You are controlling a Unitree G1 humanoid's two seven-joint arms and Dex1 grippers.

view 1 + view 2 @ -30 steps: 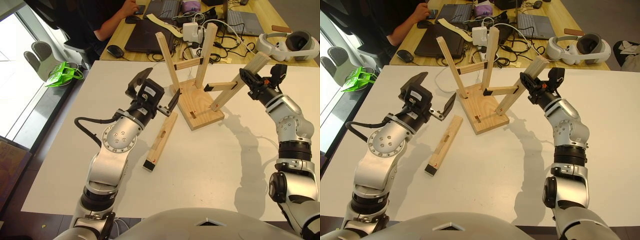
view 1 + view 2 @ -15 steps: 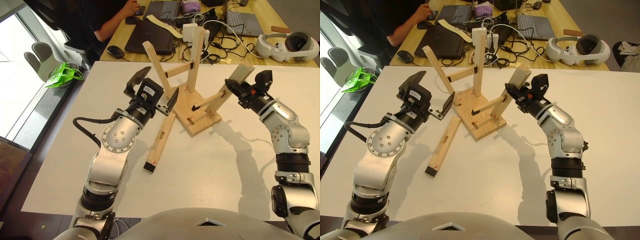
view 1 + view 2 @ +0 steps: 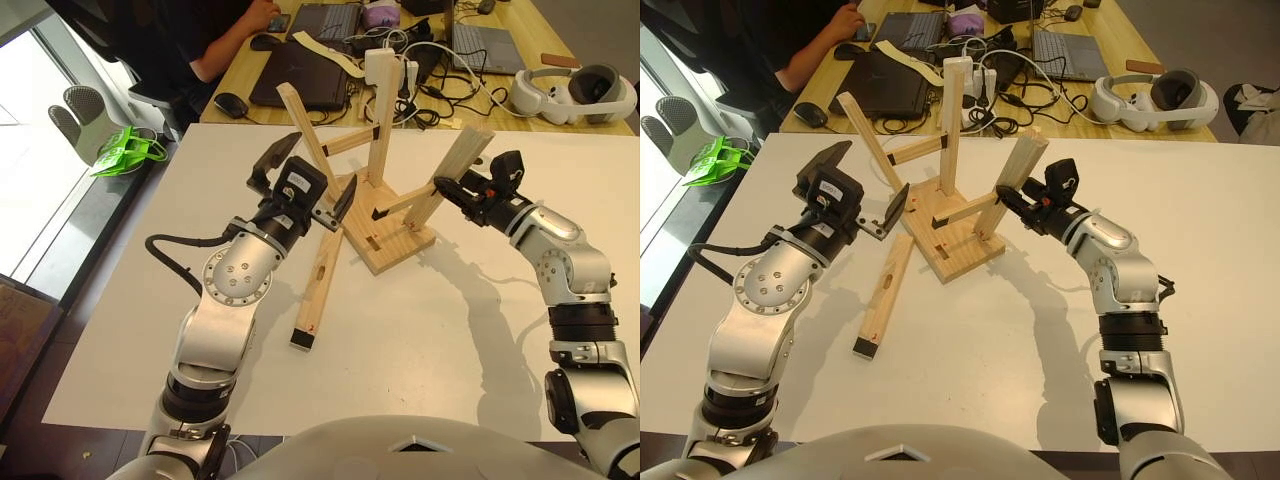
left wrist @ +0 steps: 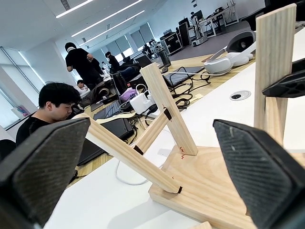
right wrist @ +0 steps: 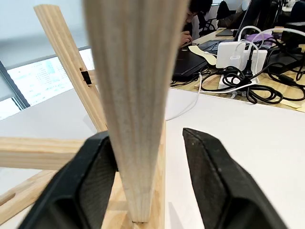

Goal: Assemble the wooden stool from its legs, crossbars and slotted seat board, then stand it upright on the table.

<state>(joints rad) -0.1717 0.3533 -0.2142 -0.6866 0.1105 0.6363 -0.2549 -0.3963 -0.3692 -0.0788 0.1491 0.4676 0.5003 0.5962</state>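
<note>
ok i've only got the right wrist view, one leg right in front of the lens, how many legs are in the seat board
Observer: Three. The leg at the right gripper, plus two far legs joined by a crossbar, all standing in the seat board.
Operator: where's the fourth one
Observer: The fourth leg lies flat on the table, its far end by the seat board's left corner.
Operator: and the left arm
Observer: The left gripper is open and empty, hovering by that leg's far end and facing the stool.
</note>
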